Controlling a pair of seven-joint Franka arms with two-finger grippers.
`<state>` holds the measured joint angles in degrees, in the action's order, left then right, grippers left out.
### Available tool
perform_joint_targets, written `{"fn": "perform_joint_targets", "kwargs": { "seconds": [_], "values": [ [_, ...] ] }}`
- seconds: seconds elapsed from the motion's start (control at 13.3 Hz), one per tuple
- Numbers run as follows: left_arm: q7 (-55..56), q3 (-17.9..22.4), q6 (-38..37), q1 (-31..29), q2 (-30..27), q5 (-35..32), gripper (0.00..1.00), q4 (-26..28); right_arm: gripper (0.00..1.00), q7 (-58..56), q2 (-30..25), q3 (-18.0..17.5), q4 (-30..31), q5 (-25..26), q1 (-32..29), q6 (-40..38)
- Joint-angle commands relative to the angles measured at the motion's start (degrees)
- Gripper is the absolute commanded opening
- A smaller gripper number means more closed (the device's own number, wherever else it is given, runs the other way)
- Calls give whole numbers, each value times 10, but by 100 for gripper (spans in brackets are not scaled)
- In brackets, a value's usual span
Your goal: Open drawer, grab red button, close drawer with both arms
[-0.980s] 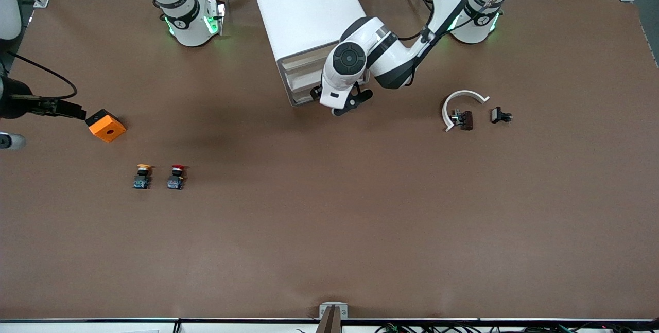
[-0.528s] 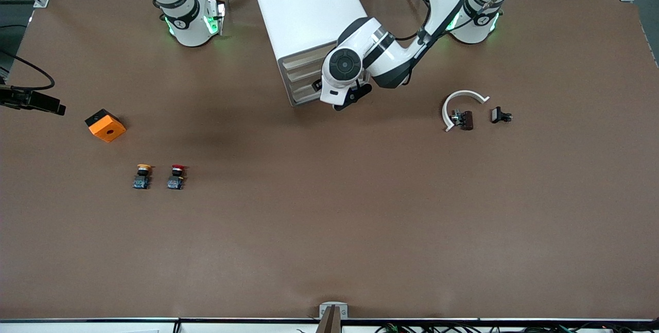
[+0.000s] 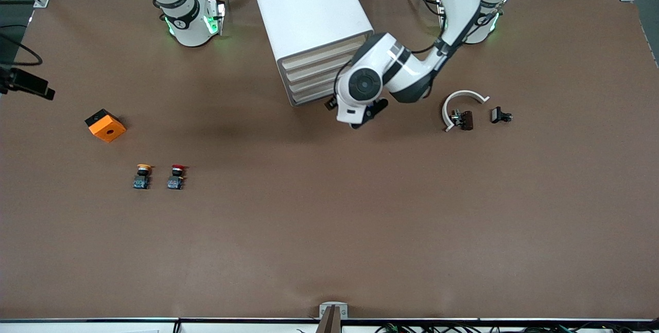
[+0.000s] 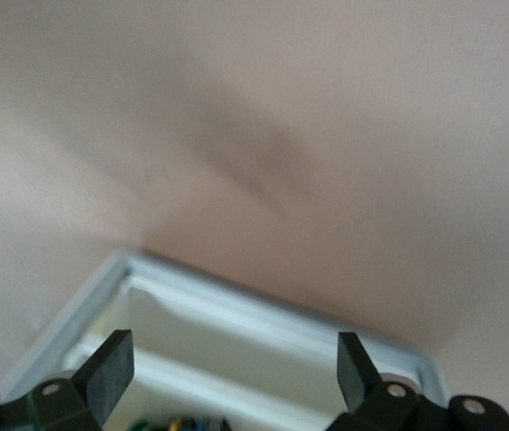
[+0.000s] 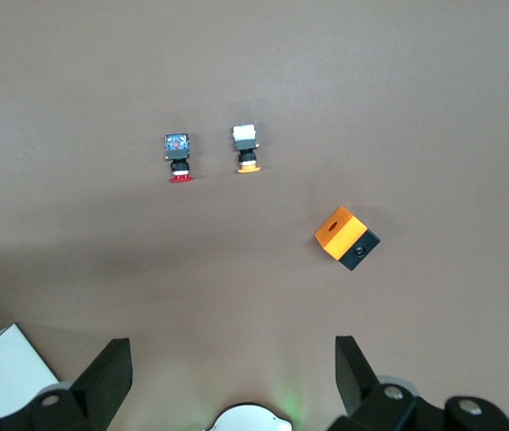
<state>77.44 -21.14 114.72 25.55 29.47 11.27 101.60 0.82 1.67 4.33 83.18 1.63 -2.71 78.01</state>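
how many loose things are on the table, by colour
orange: 1, the orange cube
yellow-orange capped: 1, the yellow-capped button
red capped: 1, the button
white: 1, the white curved piece
dark: 2, the dark brown part and the small black part
total: 6

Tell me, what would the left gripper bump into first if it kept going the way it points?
Probably the cabinet. The left gripper, fingers open, points at its stacked drawer fronts in the left wrist view. Nothing shows between them, though depth is hard to judge.

Glossy white arms (image 3: 412, 65), grey joints, black cables.
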Motion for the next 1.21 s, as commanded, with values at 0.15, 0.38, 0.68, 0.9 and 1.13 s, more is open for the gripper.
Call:
{"fn": "perform_joint_targets", "kwargs": {
  "seconds": [0.15, 0.38, 0.68, 0.9, 1.13],
  "values": [
    [-3, 1, -90, -52, -19, -84, 100, -47, 100, 15, -57, -1, 35, -29, -18, -24],
    [-29, 1, -160, -77, -35, -180, 100, -88, 100, 13, -60, 2, 36, -30, -18, -28],
    [-156, 1, -181, -133, -71, -240, 100, -105, 100, 10, -82, 19, 36, -28, 8, -31],
    [-216, 0, -182, -167, -93, -288, 100, -135, 100, 8, -84, 16, 47, -27, 13, -24],
    [-242, 0, -182, -225, -125, -288, 100, -142, 100, 6, -84, 16, 58, -27, 19, -9]
  ]
}}
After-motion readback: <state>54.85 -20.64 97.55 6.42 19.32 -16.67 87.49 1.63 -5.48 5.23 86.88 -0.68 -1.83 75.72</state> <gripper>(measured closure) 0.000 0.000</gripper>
